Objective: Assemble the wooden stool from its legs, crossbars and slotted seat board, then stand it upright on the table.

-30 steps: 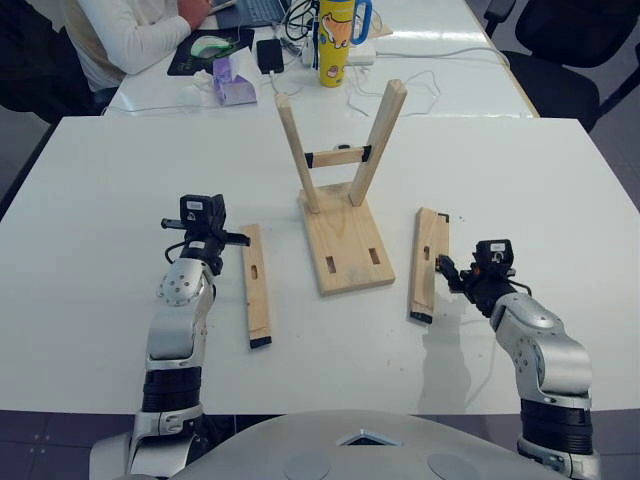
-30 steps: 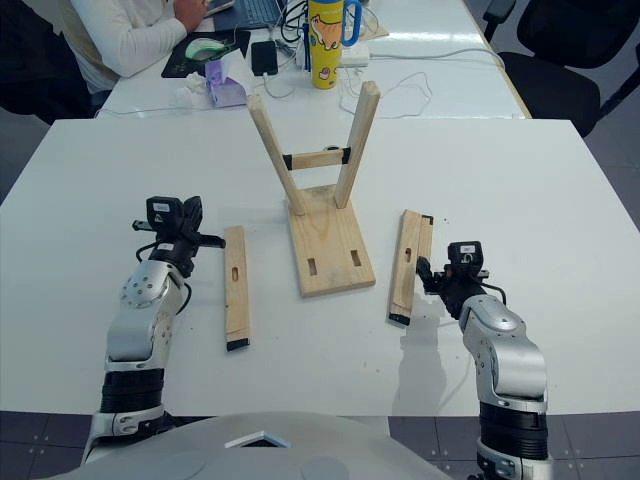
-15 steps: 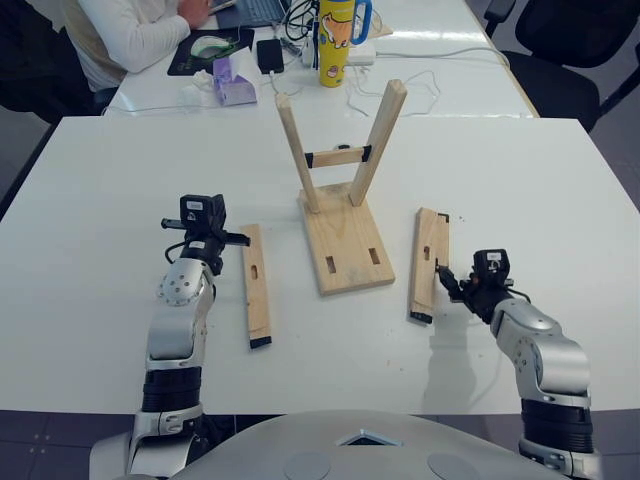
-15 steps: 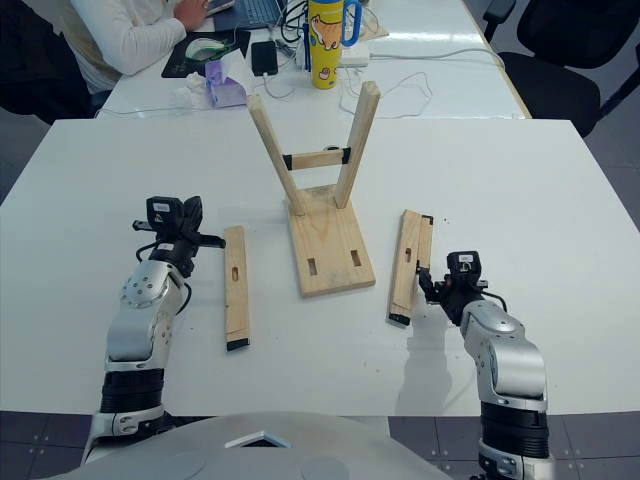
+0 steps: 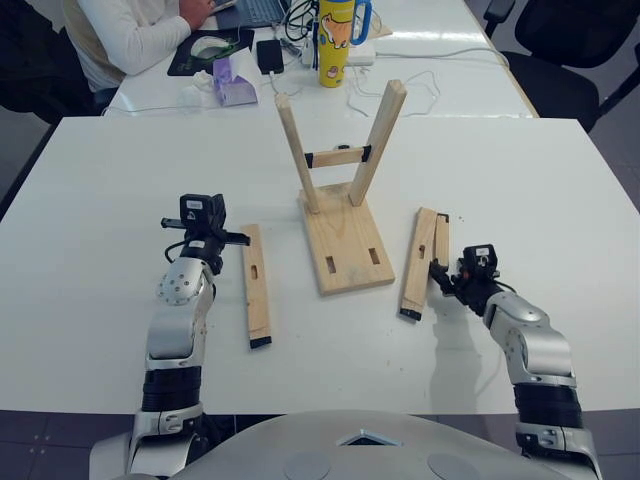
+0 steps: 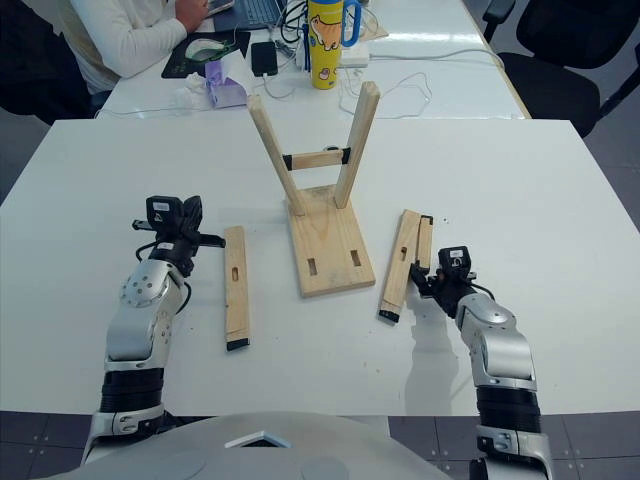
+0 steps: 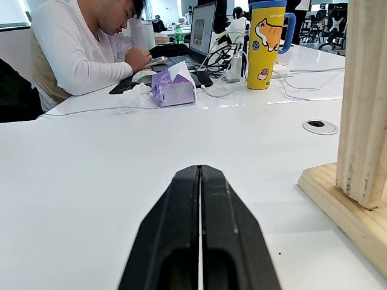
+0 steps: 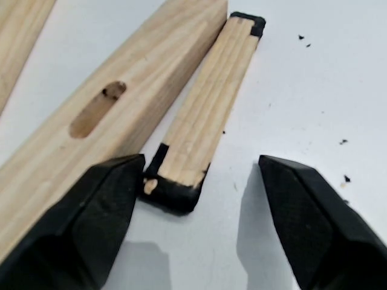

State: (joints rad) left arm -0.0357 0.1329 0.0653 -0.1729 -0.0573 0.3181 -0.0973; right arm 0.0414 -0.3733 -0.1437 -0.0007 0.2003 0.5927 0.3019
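Crossbar [image 8: 205, 109] lies on the counter [image 5: 120, 320] against a loose leg [image 8: 121, 115]; my right gripper [image 8: 201, 164] is spread wide astride its near end, ready to pinch. Left gripper [image 7: 200, 175] closed, empty.

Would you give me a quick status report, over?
Left gripper shut, by the left loose leg. Right gripper open, astride the short crossbar's near end. Seat board carries two fitted legs. Right loose leg lies right alongside, crowding the grasp.

Head stereo pair looking down over the table [image 5: 90, 190], wrist cameras close to its surface
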